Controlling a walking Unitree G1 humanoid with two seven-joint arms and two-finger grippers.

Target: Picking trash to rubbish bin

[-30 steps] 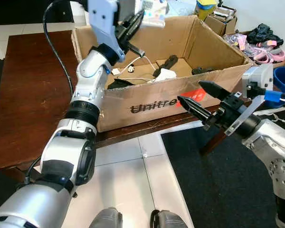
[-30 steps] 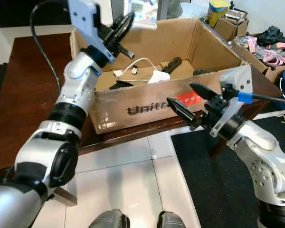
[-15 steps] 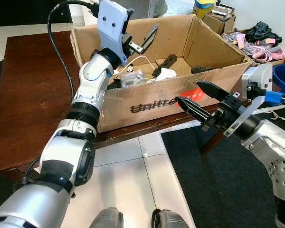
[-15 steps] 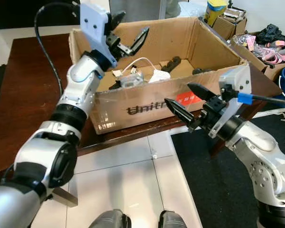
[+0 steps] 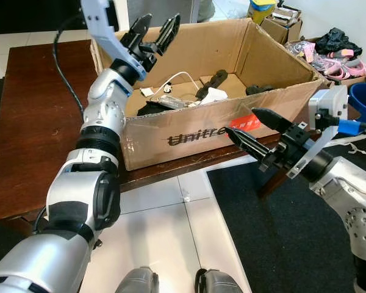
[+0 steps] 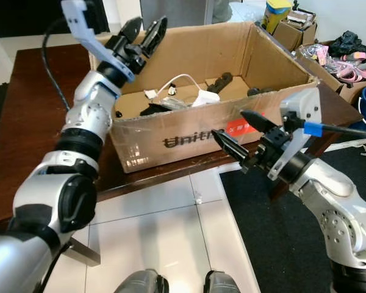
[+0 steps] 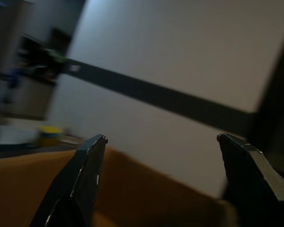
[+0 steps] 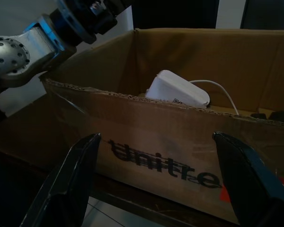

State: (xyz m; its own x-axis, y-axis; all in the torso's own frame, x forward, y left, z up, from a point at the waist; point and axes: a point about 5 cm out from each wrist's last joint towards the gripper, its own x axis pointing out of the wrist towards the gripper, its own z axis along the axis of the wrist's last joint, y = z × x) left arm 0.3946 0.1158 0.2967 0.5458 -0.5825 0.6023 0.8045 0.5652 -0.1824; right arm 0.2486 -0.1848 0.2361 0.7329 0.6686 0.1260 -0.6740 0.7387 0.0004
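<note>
The left gripper (image 5: pixel 151 32) hangs above the cardboard box's (image 5: pixel 189 131) back corner — jaws spread, holding nothing. The right gripper (image 5: pixel 251 127) hovers before the box front, jaws wide and empty, over the worktop (image 5: pixel 30 116) edge.

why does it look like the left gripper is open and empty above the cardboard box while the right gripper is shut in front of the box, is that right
Not quite. The right gripper is open, not shut: the right wrist view shows its two black fingers spread wide with the cardboard box front between them. The rest holds: the left gripper is open and empty above the box, as both eye views show.
</note>
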